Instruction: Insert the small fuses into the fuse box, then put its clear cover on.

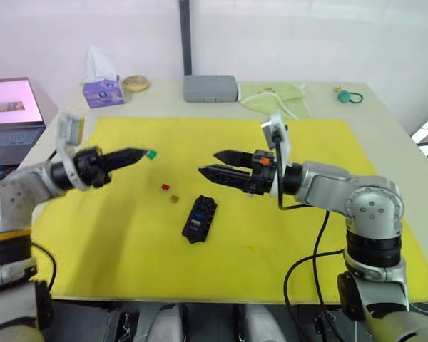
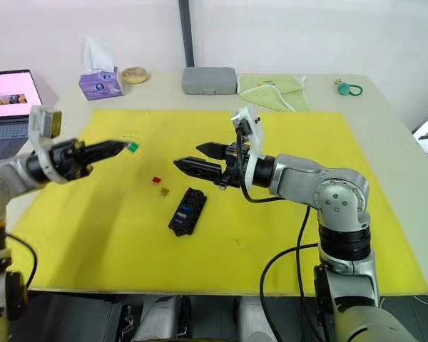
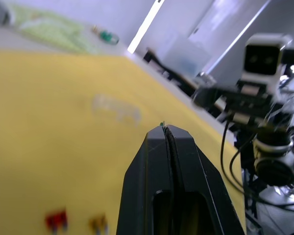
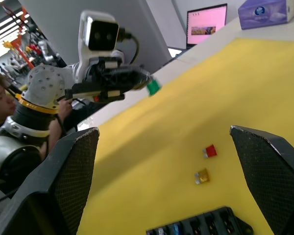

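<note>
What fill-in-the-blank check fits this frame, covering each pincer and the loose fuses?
1. The left pincer is shut on the ____ fuse.
2. The right pincer hangs above the yellow mat with its fingers ____.
3. On the mat beside the fuse box, the red fuse lies next to the ____ fuse.

Missing words: green; open; orange

silver-grey jointed arms with round elbow housings, black wrists and black tapered fingers (image 1: 221, 171); white wrist camera mounts; black cables loop from the right arm.
</note>
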Tool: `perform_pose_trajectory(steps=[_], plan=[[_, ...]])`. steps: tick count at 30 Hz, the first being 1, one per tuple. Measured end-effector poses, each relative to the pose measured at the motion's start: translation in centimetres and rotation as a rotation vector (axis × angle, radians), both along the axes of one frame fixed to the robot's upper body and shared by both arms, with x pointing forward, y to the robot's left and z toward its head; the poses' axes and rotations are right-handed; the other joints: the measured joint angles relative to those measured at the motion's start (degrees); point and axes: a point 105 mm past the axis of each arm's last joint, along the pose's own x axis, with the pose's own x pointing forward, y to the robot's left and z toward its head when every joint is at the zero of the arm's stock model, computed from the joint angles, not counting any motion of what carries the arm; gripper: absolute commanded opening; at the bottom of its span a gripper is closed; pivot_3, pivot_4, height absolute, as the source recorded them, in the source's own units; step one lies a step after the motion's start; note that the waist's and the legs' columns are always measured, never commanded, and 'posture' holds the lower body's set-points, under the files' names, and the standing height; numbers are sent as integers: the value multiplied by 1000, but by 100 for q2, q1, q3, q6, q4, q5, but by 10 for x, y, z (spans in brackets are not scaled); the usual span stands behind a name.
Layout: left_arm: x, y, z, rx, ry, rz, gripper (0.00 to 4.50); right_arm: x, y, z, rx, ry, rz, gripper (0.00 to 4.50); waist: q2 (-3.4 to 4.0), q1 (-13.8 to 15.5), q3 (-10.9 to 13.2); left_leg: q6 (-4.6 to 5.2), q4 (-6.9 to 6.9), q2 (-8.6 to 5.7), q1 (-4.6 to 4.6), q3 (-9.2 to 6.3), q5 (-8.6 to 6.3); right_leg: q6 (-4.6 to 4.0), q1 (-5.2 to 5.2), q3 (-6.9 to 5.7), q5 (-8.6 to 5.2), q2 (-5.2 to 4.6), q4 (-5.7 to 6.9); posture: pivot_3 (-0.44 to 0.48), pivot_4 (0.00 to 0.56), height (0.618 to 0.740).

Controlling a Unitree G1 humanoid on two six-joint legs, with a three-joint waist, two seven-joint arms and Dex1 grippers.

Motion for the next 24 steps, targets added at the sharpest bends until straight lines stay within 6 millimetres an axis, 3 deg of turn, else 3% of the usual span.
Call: perform_pose_trajectory(steps=[1,3,8,12,16,19,24], plan=[[-8,5,-15,-2,61,20,58,-1,-3,-4,-11,8,-5,4500,0,9,0,0,0,2,0,0,0,0,0,0,0,-2,-1,0,150,737],[-15,9,-27,8,105,42,58,-3,-3,-7,-28,8,1,4500,0,16,0,0,0,3,-2,0,0,-1,-1,-1,0,-2,-3,0,150,737],[-42,25,-70,30,266,143,58,-37,-22,-34,-269,-10,115,4500,0,76,1,0,-1,-3,-4,-2,0,-3,2,-5,-1,-16,-10,0,150,737],[-54,37,-84,53,318,210,58,-65,-32,-33,-377,-44,241,4500,-2,44,1,0,-2,0,7,0,-1,-6,7,-5,-3,-17,-11,0,150,737],[-56,44,-89,89,320,233,58,-66,-33,-31,-379,-66,254,4500,-2,37,0,-1,-3,6,10,2,-1,-22,8,-5,-9,-13,-11,0,150,737],[-59,49,-93,122,340,243,844,-59,-34,-31,-380,-76,228,4500,-2,38,0,-1,-5,3,10,8,-1,-22,7,-2,-9,-18,-12,0,150,737],[-67,53,-88,147,352,195,3390,-53,-34,-30,-374,-99,198,4500,-3,39,1,-1,-6,4,9,8,-1,-25,4,-2,-10,-29,-13,0,150,737]])
